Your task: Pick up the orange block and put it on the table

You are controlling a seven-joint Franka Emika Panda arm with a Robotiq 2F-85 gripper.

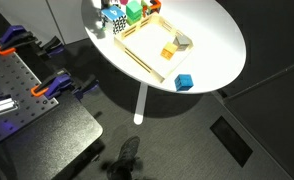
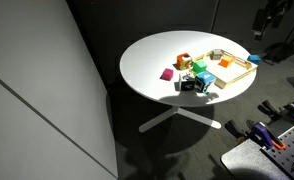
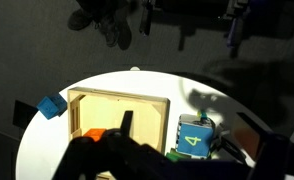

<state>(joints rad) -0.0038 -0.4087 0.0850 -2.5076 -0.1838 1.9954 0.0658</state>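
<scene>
Inside the light wooden tray [image 1: 139,62] on the round white table [image 1: 217,50], the small orange-yellow cube [image 1: 170,52] is lying ungrasped while the dark gripper [image 3: 112,142], fingers spread fully open, is hovering high, needing to descend.

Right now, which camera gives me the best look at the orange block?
An exterior view looking steeply down: the orange block sits unobstructed in the wooden tray. In an exterior view from farther off it is tiny. The wrist view shows only a shadowed sliver.

1 table [image 1: 215,40], 1 tray [image 1: 137,60]
</scene>
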